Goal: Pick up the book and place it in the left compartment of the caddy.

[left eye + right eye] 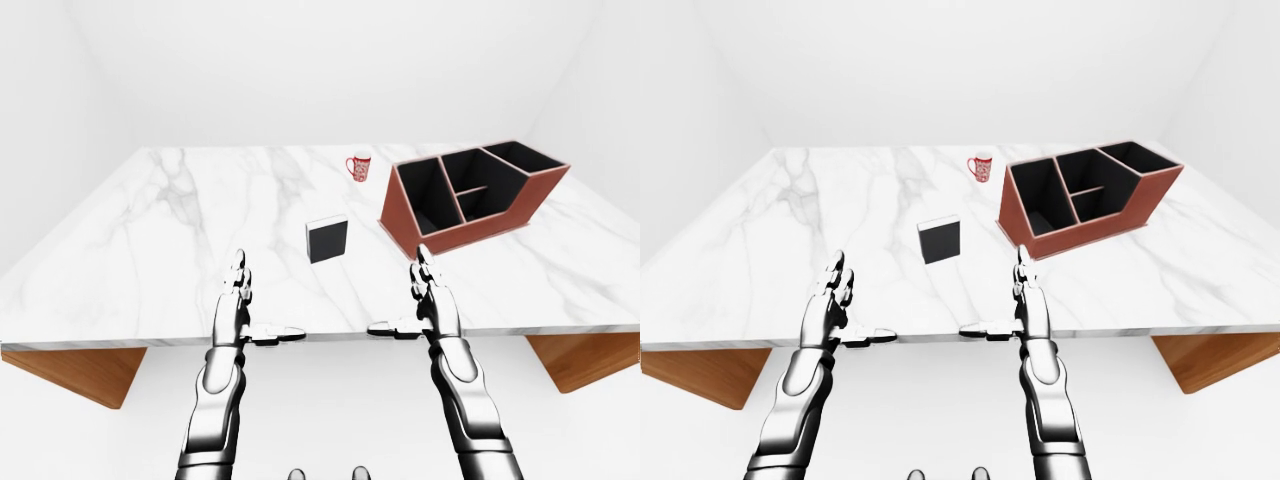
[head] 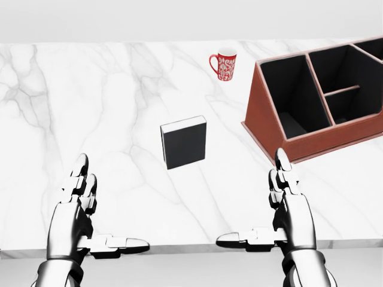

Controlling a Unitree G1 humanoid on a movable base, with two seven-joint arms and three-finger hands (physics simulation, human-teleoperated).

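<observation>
1. Two robot hands are up at the near edge of the table (image 2: 72, 107): my left robot hand (image 2: 75, 206) and my right robot hand (image 2: 287, 203) each have fingers spread and thumb turned inward, holding nothing.
2. My target, the book (image 2: 184, 142), lies on the marble between my hands and farther up the head view, well clear of both.
3. To the right in the head view stands the caddy (image 2: 317, 137), reddish-brown with dark compartments; its left compartment (image 2: 287, 101) looks empty, and the book sits apart from it on its left.
4. One red mug (image 2: 224, 64) stands near the table's far edge, above the book and just left of the caddy.
5. I judge this to be the approach step: nothing is grasped yet.
6. Next I would reach one hand, likely the right, over the book, close the fingers on its edges, lift, then carry it right to the left compartment, steering clear of the caddy's wall and the mug.
</observation>
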